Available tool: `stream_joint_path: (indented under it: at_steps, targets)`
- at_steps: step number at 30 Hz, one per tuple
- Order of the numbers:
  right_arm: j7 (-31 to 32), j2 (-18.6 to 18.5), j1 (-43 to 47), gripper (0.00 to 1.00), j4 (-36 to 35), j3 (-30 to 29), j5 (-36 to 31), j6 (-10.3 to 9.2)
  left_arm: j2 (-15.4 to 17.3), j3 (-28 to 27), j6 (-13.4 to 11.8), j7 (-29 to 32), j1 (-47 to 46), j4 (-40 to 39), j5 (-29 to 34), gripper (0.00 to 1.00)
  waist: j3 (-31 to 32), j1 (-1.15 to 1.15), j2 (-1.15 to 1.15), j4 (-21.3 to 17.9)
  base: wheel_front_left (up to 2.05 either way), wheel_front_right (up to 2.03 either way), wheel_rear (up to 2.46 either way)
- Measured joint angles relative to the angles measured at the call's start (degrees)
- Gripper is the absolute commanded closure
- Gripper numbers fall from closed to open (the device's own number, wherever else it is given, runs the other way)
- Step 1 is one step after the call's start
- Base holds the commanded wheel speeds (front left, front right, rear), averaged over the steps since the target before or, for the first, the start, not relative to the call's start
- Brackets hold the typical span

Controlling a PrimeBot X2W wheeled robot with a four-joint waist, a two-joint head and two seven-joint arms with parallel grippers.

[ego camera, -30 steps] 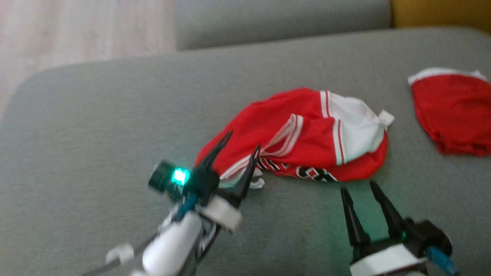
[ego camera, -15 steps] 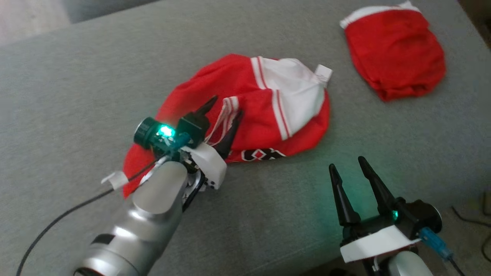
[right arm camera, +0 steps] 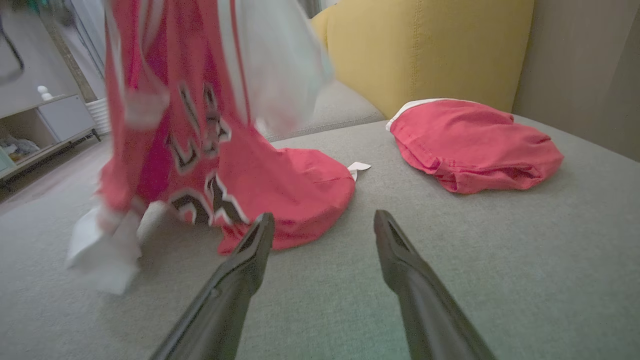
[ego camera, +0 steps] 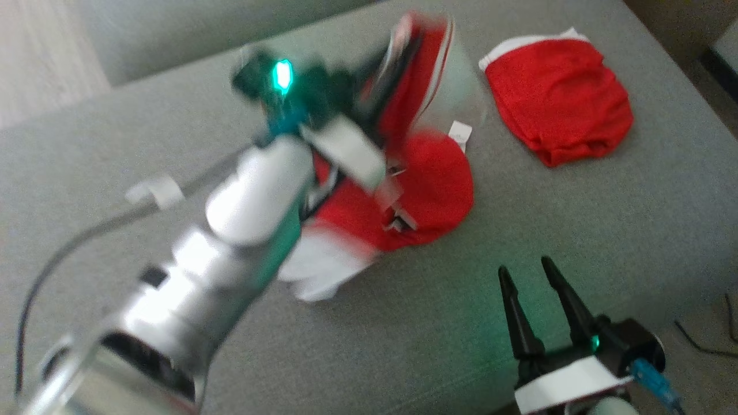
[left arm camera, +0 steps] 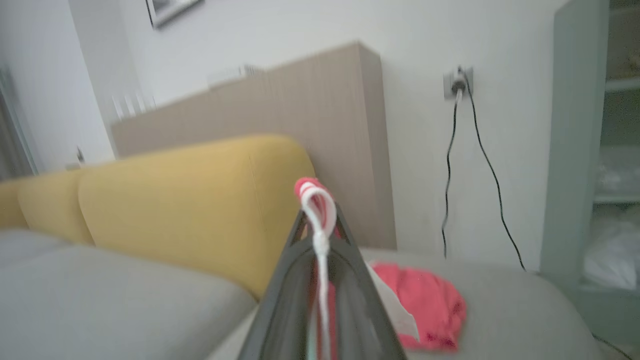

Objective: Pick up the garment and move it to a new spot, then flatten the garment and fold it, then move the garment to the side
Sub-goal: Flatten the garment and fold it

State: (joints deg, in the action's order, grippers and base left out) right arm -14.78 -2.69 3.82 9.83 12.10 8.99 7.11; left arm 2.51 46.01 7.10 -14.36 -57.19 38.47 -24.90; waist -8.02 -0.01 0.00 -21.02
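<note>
The garment is a red jersey with white panels and black-and-white lettering. My left gripper is shut on a fold of it and holds it up above the grey sofa seat. In the left wrist view the white-trimmed red fabric sticks out between the closed fingers. In the right wrist view the garment hangs with its lower part still resting on the cushion. My right gripper is open near the seat's front edge, right of the garment and apart from it; its fingers hold nothing.
A second red garment with a white band lies crumpled at the back right of the seat. Yellow back cushions stand behind. A black cable trails on the floor past the seat's right front corner.
My left gripper has closed on the garment and lifted it up and away from the cushion, dragging the fabric with it. The head camera has shifted. The right gripper has stayed open in place.
</note>
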Motion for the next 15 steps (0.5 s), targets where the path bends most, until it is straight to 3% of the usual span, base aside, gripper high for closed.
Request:
stream_joint_path:
  at_steps: [6, 9, 12, 15]
  targets:
    - [0.0, 0.02, 3.18, 0.0, 0.13, -1.8, -0.16, 0.0, 0.47, -9.21, -0.91, -0.41, -7.19, -9.1, -0.21, 1.0, 5.13, -0.01, 0.0, 2.36, 0.0, 0.0, 0.0]
    - [0.0, 0.02, 4.89, 0.0, -0.16, -2.99, -0.15, 0.0, 1.51, -11.7, -1.81, -0.42, -6.18, -11.62, -2.08, 1.0, 7.04, -0.02, 0.0, 5.12, 0.0, 0.0, 0.0]
    - [0.0, 0.02, 5.98, 0.0, -0.52, -3.53, -0.15, 0.0, 4.35, -13.15, -3.46, 0.42, 0.86, -13.88, -4.68, 1.0, 8.42, -0.01, 0.0, 8.34, 0.0, 0.0, 0.0]
    - [0.0, 0.03, 6.53, 0.0, -0.93, -3.92, -0.15, 0.0, 8.09, -14.72, -6.36, 2.02, 13.93, -15.83, -7.45, 1.0, 9.33, 0.0, 0.0, 11.62, 0.0, 0.0, 0.0]
